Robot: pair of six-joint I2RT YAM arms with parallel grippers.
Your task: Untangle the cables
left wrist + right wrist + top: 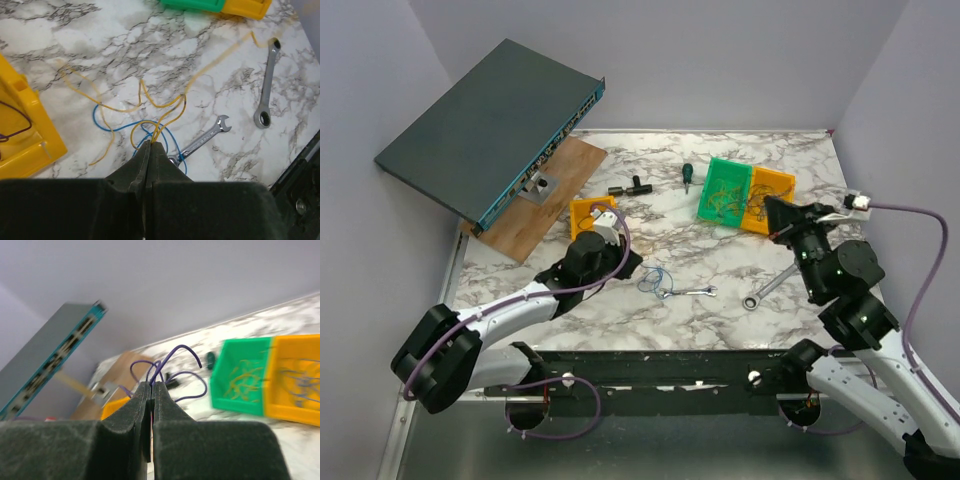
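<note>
**Pinching wires in both sets of fingers**

A switch (490,125) leaned at the far left over a board (535,215), with the left bin (588,210) just beside it on the bench (720,255). The left fingers (149,146) were clenched low over the marble, nipping a loop of the yellow wire (167,105) at their tips. That wire trailed across the bench from near the left bin toward the ratchet wrench (265,85), rising in a few bends along the way. The blue wire (102,127) curled beneath it just ahead of the fingertips, crossing the yellow one and reaching the near end of the small wrench (202,141).

From above, these cables (658,280) showed as a small bunch at mid-bench, touching the small wrench's left end. The ratchet wrench lay apart to its right.

Farther back, the green bin (725,190) and the right bin (772,195) sat side by side, each with thin wires inside. The right fingers (151,386) hung raised off the bench near those bins, clamped on a purple wire (172,354) whose loops stood free above the tips.
</note>
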